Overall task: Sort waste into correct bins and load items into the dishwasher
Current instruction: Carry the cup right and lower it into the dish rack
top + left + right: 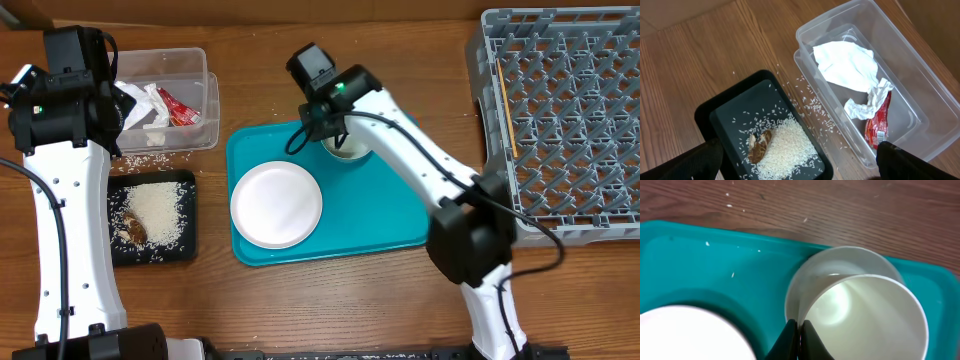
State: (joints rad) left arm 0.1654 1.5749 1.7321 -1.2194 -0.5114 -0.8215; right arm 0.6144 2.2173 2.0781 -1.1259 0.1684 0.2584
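- Lifting straight up looks like the sound move: the right gripper has its fingers pinched together on the rim of the white cup, a thin hold on a smooth, hard edge.
- Keep the lift slow and level, I judge, since so slick a wall could pivot or slip. A second white rim rings the cup, saucer or bowl I cannot tell, and it may catch.
- At the near left of the tabletop, the shallow black tray holds a matt heap of rice and a wrinkled brown scrap.
- The left gripper hangs above that tray, fingers wide apart and holding nothing.
- On the left half of the teal tray lies the plate, round, flat and smooth. The cup stands at that tray's far edge.
- Loose grains dot the wood beside the clear tub at the far left. Inside it are a soft crumpled napkin and a glossy red wrapper.
- In the far right corner sits the grey pegged rack, with thin wooden chopsticks along its left edge. The cup likely belongs there, mouth down between the pegs.
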